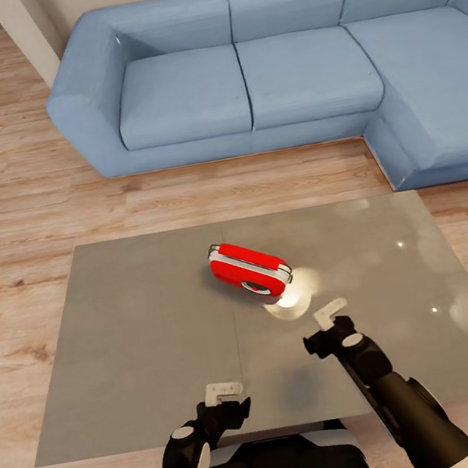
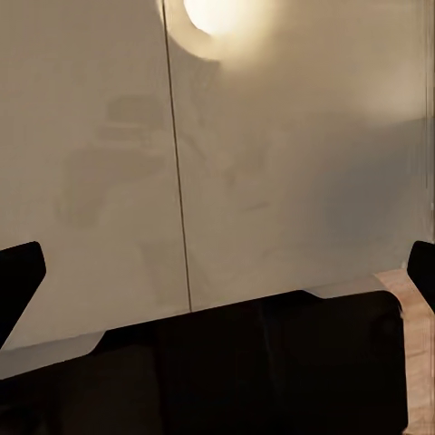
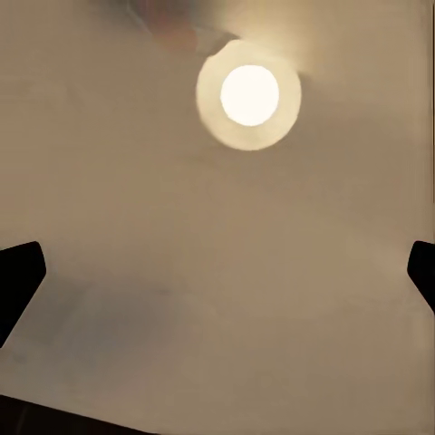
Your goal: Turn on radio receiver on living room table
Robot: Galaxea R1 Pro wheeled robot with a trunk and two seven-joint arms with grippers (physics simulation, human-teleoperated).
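Going left to right in the head view: the left gripper point(image 1: 224, 391) hovers low over the near edge of the table point(image 1: 133, 359), bottom-center-left of the frame, fingers spread apart with nothing in them. In its wrist view the two dark fingertips point(image 2: 18, 276) sit at opposite edges with only glossy tabletop between, so it's wide open.

The radio receiver point(image 1: 249, 268) sits just below the middle of the frame, standing upright, turned at an angle on the table, dial facing roughly toward the robot. A bright lamp reflection point(image 1: 288, 300) glares right beside it.

The right gripper point(image 1: 331, 314) is lower right of center, near the radio but apart from it, also open and empty.

What could go wrong, I'd guess: the radio looks light, so a poke from the right gripper could shove it across that slick top instead of pressing anything. The glare could also make the dial harder to judge.

No brand or readable writing anywhere that I can make out.
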